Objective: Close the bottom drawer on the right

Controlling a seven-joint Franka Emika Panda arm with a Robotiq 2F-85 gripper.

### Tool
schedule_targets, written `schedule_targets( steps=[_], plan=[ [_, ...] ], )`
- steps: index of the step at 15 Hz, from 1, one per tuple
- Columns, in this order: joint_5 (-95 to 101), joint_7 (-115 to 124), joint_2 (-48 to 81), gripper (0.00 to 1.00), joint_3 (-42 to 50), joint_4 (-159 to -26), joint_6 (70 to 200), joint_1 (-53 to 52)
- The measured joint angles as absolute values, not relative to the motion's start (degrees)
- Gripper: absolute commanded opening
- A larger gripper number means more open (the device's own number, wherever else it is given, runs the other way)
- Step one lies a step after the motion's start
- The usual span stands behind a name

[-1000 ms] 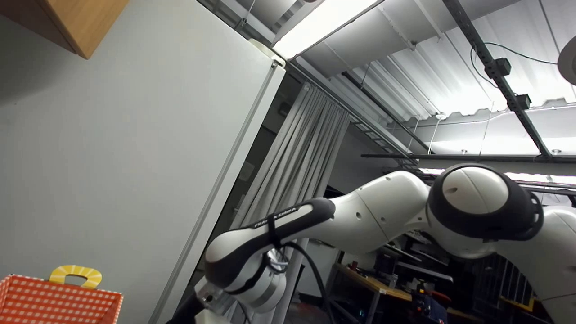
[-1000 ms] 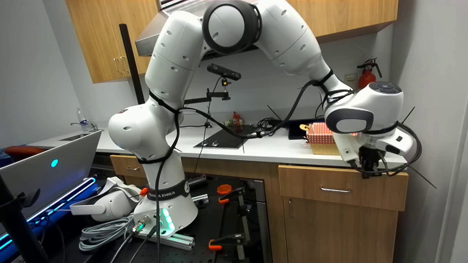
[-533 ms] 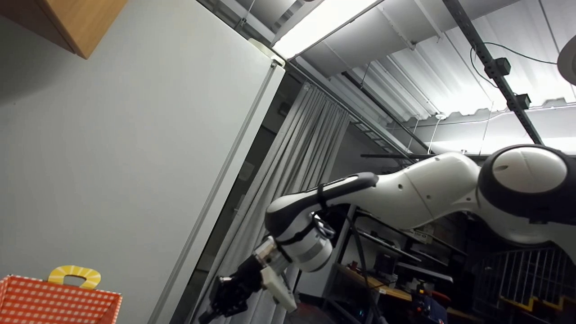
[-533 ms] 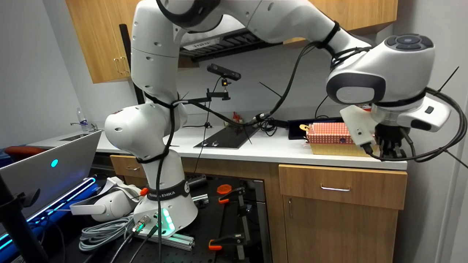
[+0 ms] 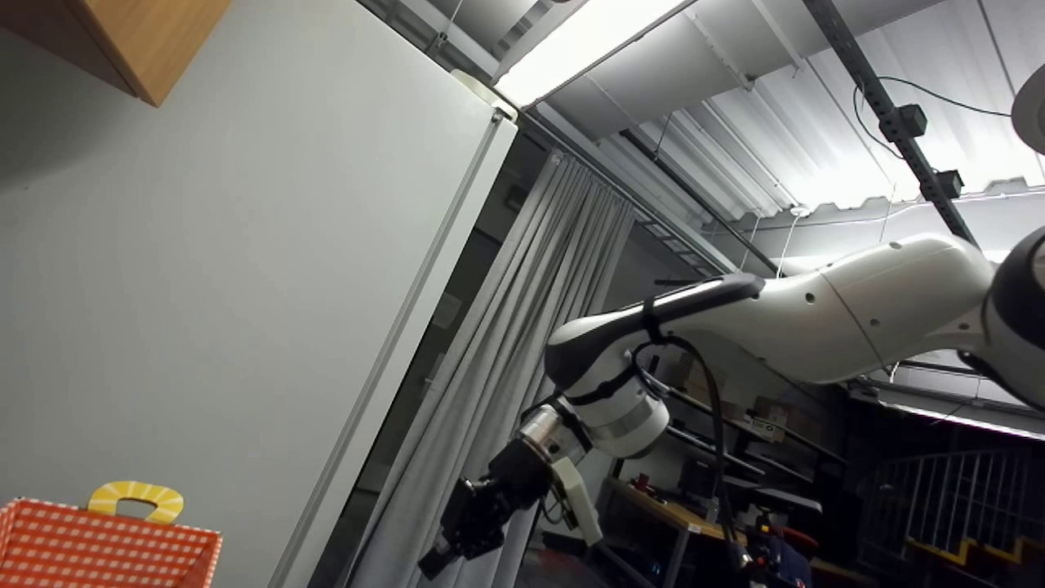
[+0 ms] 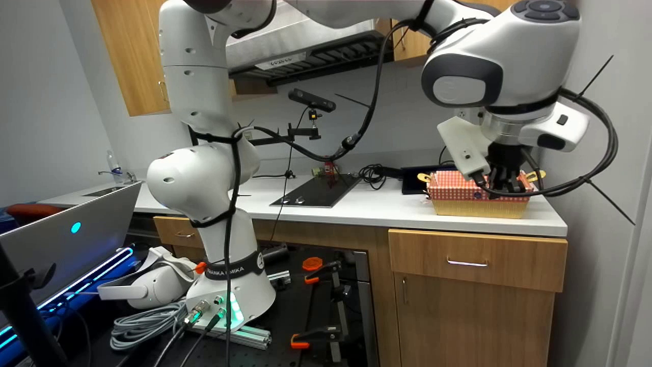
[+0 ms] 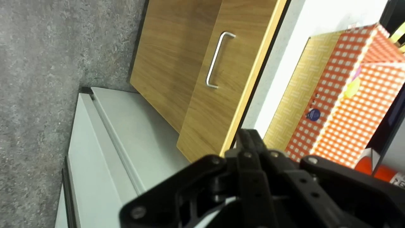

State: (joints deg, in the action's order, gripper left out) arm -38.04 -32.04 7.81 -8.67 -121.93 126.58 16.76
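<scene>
The wooden drawer (image 6: 479, 259) with a silver handle (image 6: 467, 263) is under the right end of the counter, and its front looks almost flush with the cabinet. It also shows in the wrist view (image 7: 234, 72), with a thin dark gap between its top edge and the counter. My gripper (image 7: 250, 134) is shut with its fingertips together and nothing between them. In an exterior view the gripper (image 6: 501, 191) hangs above the drawer, in front of the basket and apart from the drawer. In an exterior view the gripper (image 5: 437, 559) points downward.
A red-checked basket (image 6: 448, 208) stands on the white counter (image 6: 367, 216) above the drawer. A cabinet door (image 6: 473, 326) is below the drawer. A grey wall (image 6: 601, 204) is close on the right. A fire extinguisher (image 7: 384, 171) shows behind the basket.
My arm has risen and drawn back from the drawer's top right corner to above the counter's height. The drawer front sits slightly further in than one second ago. The gripper stays shut where visible.
</scene>
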Motion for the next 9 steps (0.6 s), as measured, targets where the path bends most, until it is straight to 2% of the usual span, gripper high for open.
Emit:
schedule_targets(
  steps=[9],
  plan=[
    [-38.04,-36.43,-2.82,0.0,-3.41,-132.95,127.05,6.96]
  ],
)
